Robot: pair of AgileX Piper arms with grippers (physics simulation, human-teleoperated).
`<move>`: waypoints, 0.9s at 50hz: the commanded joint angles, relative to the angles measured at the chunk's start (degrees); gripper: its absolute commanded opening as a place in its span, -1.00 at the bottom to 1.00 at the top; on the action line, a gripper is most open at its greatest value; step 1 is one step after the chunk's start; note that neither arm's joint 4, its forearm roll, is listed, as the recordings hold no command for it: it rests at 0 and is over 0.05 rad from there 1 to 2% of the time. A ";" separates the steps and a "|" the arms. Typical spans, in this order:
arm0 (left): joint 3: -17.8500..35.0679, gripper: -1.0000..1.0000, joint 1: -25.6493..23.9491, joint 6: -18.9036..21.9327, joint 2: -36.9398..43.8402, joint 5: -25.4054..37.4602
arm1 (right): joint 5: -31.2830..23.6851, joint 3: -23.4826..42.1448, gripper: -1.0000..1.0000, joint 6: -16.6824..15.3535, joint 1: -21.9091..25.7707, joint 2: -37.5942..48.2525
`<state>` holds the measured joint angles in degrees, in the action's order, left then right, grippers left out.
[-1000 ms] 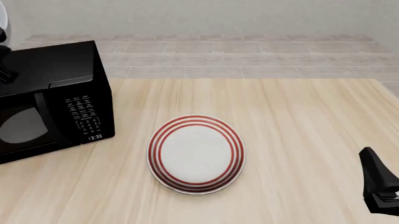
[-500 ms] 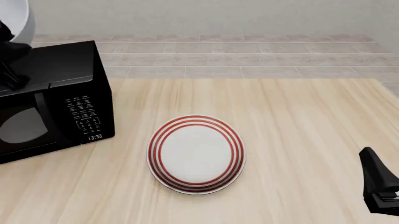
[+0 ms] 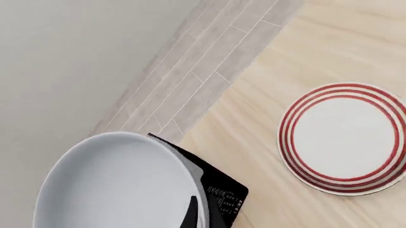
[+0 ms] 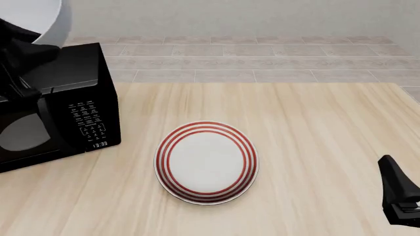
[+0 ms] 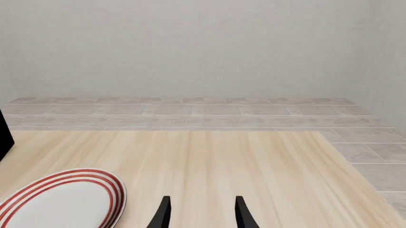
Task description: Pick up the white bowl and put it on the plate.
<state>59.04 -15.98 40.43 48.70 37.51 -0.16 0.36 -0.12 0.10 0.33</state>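
The white bowl (image 4: 38, 12) hangs tilted in the air above the microwave at the far left, cut off by the picture's top edge. My left gripper (image 4: 29, 42) is shut on its rim; in the left wrist view the bowl (image 3: 117, 185) fills one corner and a dark finger (image 3: 190, 214) lies inside the rim. The plate (image 4: 206, 162) with red rings lies flat at the table's middle, also seen as the plate (image 3: 345, 137) and the plate (image 5: 60, 202). My right gripper (image 5: 201, 213) stands open and holds nothing, low at the right edge, the right gripper (image 4: 399, 196) well apart from the plate.
A black microwave (image 4: 59, 105) stands on the table's left side, directly under the bowl and left arm. Beyond the table's far edge is a tiled floor strip (image 4: 249, 59) and a wall.
The left arm has carried the bowl rightward, further into the front view above the microwave. The plate and the right arm have not moved.
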 commanded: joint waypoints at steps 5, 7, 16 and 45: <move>-1.51 -1.00 -8.31 -0.08 -3.23 1.23 | 0.00 0.00 1.00 -0.01 0.01 0.00; -1.35 -1.00 -9.13 -0.24 -3.76 1.84 | 0.00 0.00 1.00 0.00 0.00 0.00; -2.83 -1.00 -11.87 -0.53 -4.75 1.08 | 0.00 0.00 1.00 0.00 0.00 0.00; -7.98 -1.00 -20.60 -2.60 -4.67 -2.59 | 0.00 -0.10 1.00 0.02 0.13 -0.09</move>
<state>51.39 -33.66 38.99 43.41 36.01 -0.16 0.35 -0.12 0.11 0.32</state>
